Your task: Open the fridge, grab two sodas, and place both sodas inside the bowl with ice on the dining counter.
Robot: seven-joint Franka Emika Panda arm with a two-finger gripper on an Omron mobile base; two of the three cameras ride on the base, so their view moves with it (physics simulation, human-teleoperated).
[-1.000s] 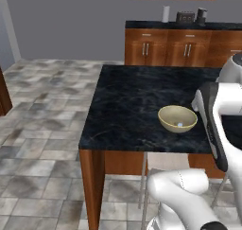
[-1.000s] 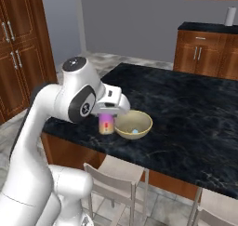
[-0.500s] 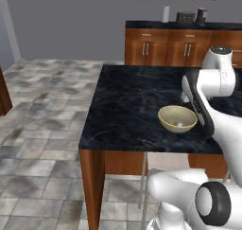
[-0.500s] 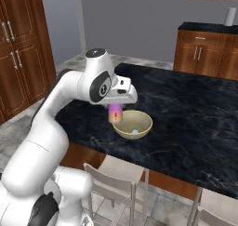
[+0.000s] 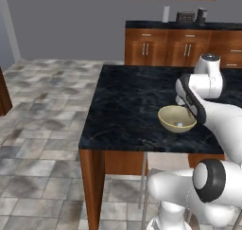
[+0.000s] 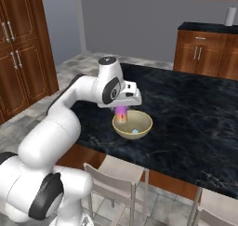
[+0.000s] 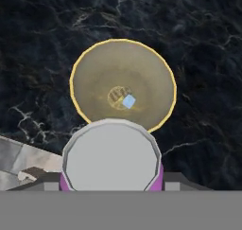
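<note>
My gripper (image 6: 122, 111) is shut on a purple-pink soda (image 6: 122, 113) with a yellow-orange band, holding it upright just above the near-left rim of the tan-yellow bowl (image 6: 133, 135). The bowl (image 5: 172, 128) stands on the black veined dining counter (image 6: 195, 122), near its front edge. From the hand view, the soda's grey top (image 7: 111, 159) sits at the bottom and the bowl (image 7: 94, 77) lies just beyond it, with one pale ice cube (image 7: 128, 101) at its centre. The fridge is out of view.
Two pale chairs (image 6: 116, 174) stand under the counter's front edge. A back counter with brown wooden cabinets (image 5: 179, 49) carries a paper roll (image 6: 230, 16) and small appliances. Tall wooden cabinets (image 6: 18, 48) stand at the left. Tiled floor (image 5: 42, 110) lies left of the counter.
The arm has swung forward over the counter, carrying the soda from beside the bowl's left side up to its near rim. The bowl has not moved.
</note>
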